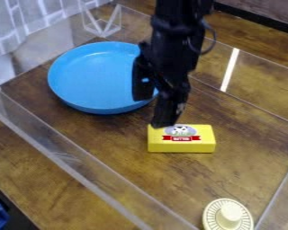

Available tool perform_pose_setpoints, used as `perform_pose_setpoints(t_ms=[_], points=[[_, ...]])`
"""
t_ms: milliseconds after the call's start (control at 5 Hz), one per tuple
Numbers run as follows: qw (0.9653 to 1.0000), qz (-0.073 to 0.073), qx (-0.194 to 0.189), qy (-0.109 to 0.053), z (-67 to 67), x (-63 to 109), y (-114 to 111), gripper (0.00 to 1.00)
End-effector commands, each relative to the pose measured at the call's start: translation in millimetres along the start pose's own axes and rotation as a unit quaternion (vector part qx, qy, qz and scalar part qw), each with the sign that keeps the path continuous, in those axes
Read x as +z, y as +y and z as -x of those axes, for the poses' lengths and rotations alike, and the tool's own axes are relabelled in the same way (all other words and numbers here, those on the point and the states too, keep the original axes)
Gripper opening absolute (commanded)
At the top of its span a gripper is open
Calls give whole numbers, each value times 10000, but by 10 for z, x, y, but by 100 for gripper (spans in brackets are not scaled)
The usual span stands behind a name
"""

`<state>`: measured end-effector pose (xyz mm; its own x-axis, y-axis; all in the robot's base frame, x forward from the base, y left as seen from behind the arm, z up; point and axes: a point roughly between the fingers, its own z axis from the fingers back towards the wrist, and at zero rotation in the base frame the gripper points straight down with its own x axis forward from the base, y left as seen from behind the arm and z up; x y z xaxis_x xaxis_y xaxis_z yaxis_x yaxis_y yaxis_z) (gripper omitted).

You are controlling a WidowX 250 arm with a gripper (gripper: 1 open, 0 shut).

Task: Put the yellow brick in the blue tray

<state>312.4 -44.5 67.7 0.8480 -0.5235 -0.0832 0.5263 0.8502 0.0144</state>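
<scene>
The pincer (155, 103) hangs from its dark arm with its tips pointing down at the table, its two fingers spread apart and nothing between them. One finger (143, 81) sits over the near edge of the tray (75, 85); the other finger (166, 110) reaches lower and closer to me, its tip just above the brick (183, 138). The brick lies flat on the wooden table just below and a little to the right of the pincer, label up, long side running left to right. It is not yet gripped, and I cannot tell whether the lower fingertip touches its back edge or hangs just above it. The tray sits behind and to the left of the pincer, empty, near enough that the carry should be short. The spread fingers look readied for straddling the brick across its narrow width, which I judge the easier hold for a block this shape. A clear panel stands along the left of the work area, and a cream disc (230, 216) lies well in front, out of the way.
</scene>
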Motion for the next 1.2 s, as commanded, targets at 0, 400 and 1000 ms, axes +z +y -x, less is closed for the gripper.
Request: perform_pose_setpoints(t_ms=[0,400,1000], points=[[9994,-147,-191,-251,-128,-18,-48,100],[9981,-201,-319,-480,-298,-178,-61,100],[9971,-196,-359,-639,-389,-151,-39,0]])
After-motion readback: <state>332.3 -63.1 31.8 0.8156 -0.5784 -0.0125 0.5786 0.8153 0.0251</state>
